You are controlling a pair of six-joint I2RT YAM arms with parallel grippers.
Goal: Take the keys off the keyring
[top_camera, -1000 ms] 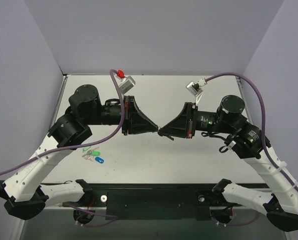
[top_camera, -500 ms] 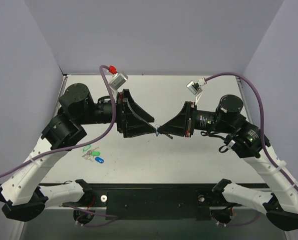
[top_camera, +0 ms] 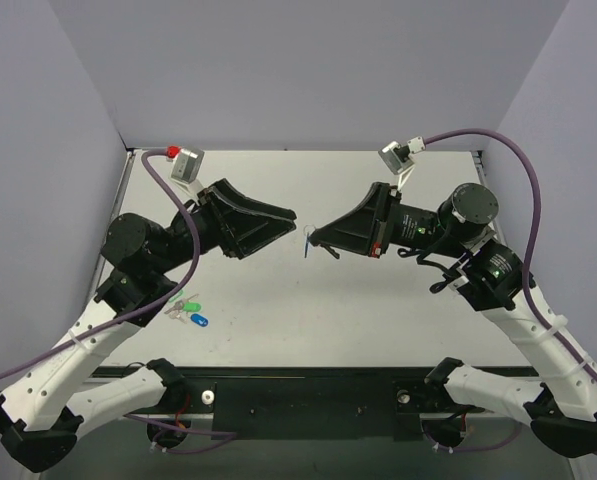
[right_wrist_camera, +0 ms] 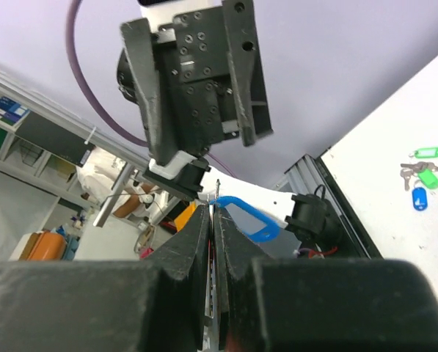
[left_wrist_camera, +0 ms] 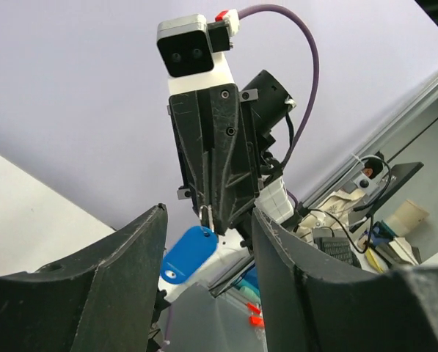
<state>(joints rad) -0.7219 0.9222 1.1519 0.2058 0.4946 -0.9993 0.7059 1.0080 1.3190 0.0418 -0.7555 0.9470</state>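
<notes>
**White table (top_camera: 378,320), keyring (left_wrist_camera: 190,251) pinched at frame centre**

Your right gripper (top_camera: 316,238) is pressed together on the keyring, with the blue tag hanging from its fingertips near the middle of the overhead view. Your left gripper (top_camera: 290,214) is spread and empty, just left of it. The bunched green and blue tags (top_camera: 187,312) lie on the table at lower left.

White table (top_camera: 378,310), bearing one small bunch of green and dark blue tags (top_camera: 187,310) with keys, lying well left of the left gripper (top_camera: 292,216), toward the table's near edge.
</notes>
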